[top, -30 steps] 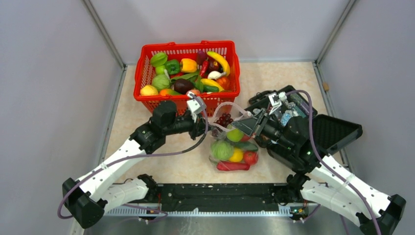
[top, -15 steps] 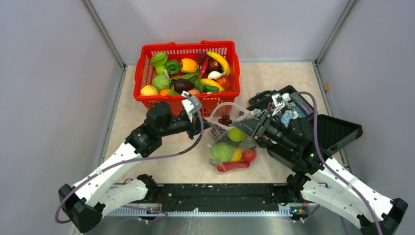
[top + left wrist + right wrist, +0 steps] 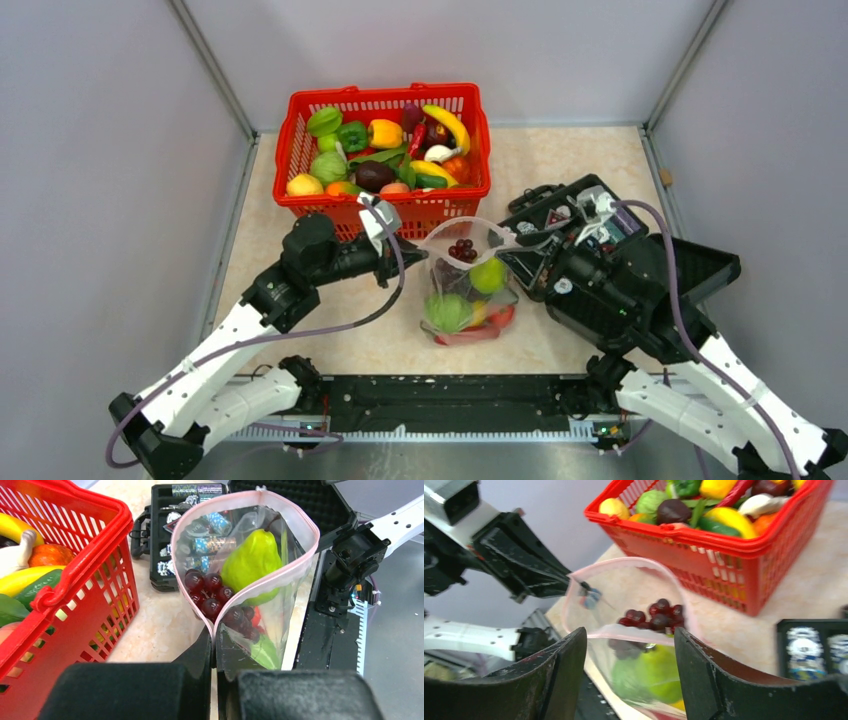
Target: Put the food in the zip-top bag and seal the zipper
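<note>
The zip-top bag (image 3: 462,290) stands between the arms with its mouth gaping wide. Inside it lies food: purple grapes (image 3: 207,587), a green pear (image 3: 251,562), a green cabbage (image 3: 447,312), and a red tomato (image 3: 501,316). My left gripper (image 3: 215,640) is shut on the left corner of the pinkish zipper (image 3: 306,555), where the two strips meet. My right gripper (image 3: 630,650) is open. Its fingers straddle the near strip of the zipper (image 3: 634,636) at the bag's right side without pinching it.
A red lattice basket (image 3: 300,190) full of toy fruits and vegetables stands just behind the left gripper. A black hinged case (image 3: 690,265) with poker chips lies open under and behind the right arm. Grey walls close in both sides.
The right gripper has opened and let go of the bag's edge, drawing slightly right. The left gripper, shut on the zipper corner, has risen a little; the bag mouth gapes wider.
</note>
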Robot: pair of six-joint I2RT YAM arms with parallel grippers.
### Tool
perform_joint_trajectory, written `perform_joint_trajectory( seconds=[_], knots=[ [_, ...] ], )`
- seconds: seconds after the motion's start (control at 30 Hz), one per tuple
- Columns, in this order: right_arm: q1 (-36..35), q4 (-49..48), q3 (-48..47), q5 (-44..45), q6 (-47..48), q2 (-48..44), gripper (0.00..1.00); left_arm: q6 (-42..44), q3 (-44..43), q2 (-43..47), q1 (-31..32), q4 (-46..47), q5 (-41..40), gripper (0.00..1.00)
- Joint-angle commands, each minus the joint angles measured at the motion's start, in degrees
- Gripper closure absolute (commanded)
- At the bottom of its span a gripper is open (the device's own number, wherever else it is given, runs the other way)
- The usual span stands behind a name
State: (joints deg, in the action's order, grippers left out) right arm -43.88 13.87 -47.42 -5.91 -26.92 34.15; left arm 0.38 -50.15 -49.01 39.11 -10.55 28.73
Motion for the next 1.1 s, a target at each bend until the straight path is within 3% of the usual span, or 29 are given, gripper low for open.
perform_joint_trajectory(
  seconds=[0.0, 0.17, 0.37, 0.6, 0.8, 0.9, 1.07],
  knots=[
    [-0.59, 5.35, -2.01, 8.56, 11.79, -4.98, 0.38, 2.33, -3.89, 3.13, -0.18, 3.05, -2.11, 1.0],
    [-0.6, 9.78, -3.5, 10.96, 15.09, -6.66, 0.4, 4.32, -5.47, 3.01, -0.23, 0.64, -3.49, 1.0],
    [-0.56, 17.09, -4.71, 8.87, 17.19, -1.61, 0.39, 5.6, -7.22, 2.08, -0.19, -3.68, -7.32, 1.0],
    [-0.6, 3.04, 6.83, -4.39, 19.89, -6.81, 0.35, 5.8, -7.63, 1.79, -0.26, -5.79, -11.01, 1.0],
    [-0.57, -1.33, 9.95, 2.22, 20.46, -7.25, 0.36, 6.99, -6.72, 2.41, -0.22, -5.06, -9.28, 1.0],
    [-0.58, -9.09, 15.31, 6.7, 17.76, -7.36, 0.37, 7.6, -6.74, 3.14, -0.22, -5.32, -8.23, 1.0],
    [0.47, -23.13, 21.87, 1.48, 18.87, -6.26, 0.4, 8.88, -6.79, 3.85, -0.27, -6.38, -7.55, 1.0]
  ],
)
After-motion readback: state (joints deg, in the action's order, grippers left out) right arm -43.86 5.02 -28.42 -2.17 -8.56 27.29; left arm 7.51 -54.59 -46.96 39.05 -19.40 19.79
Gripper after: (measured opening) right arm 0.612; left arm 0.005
